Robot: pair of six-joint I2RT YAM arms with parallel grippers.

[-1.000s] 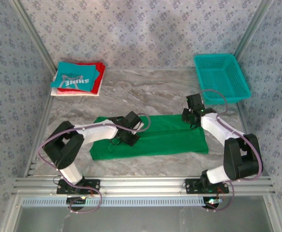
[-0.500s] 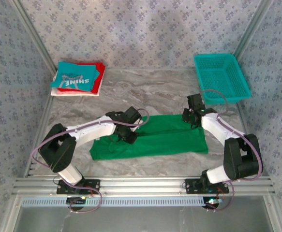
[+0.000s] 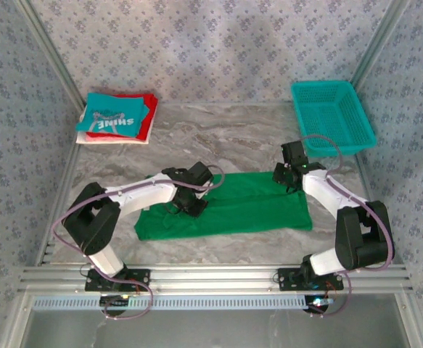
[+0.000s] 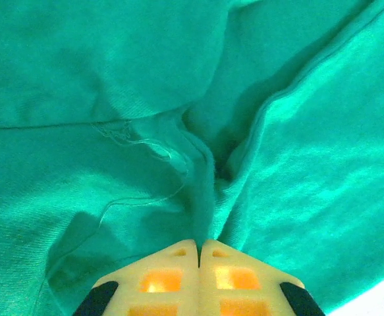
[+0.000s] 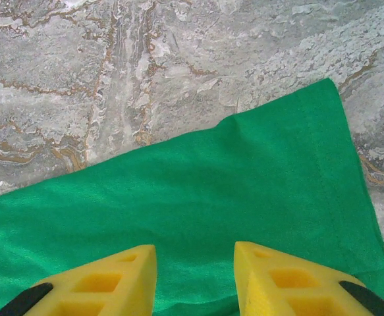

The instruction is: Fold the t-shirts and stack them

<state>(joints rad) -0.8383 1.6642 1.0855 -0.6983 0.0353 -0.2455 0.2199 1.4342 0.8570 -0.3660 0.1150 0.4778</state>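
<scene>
pile: folded stack of teal, red and white cloth t-shirts (image 3: 115, 119) at 10 o'clock on the grey marble tabletop (image 3: 226, 138), teal "SHINE" one on top, well apart from both arms.
left arm: left gripper (image 3: 194, 205) is low on the bright green cloth t-shirt (image 3: 255, 210), about 9 o'clock of the shirt's centre. Jaws are closed, pinching a ridge of green fabric (wrist view: creases run straight into the yellow fingertips (image 4: 172, 276)).
middle: the green shirt lies as a long band across the 6 o'clock part of the table, between the arms. Its left end is rumpled and its right end is flat.
right arm: right gripper (image 5: 195, 276) is over the shirt's 2 o'clock corner, jaws apart, nothing between them. Can't tell whether the tips touch the fabric.
bin: teal plastic mesh basket (image 3: 333, 116) at 2 o'clock, not in play.
step: probably mid-fold on the green shirt, with the left side gripped and the right side not yet taken.
next: likely the right jaws need to close on that corner. Then both ends can be lifted together and the band folded over evenly, before it goes onto the pile at 10 o'clock.
</scene>
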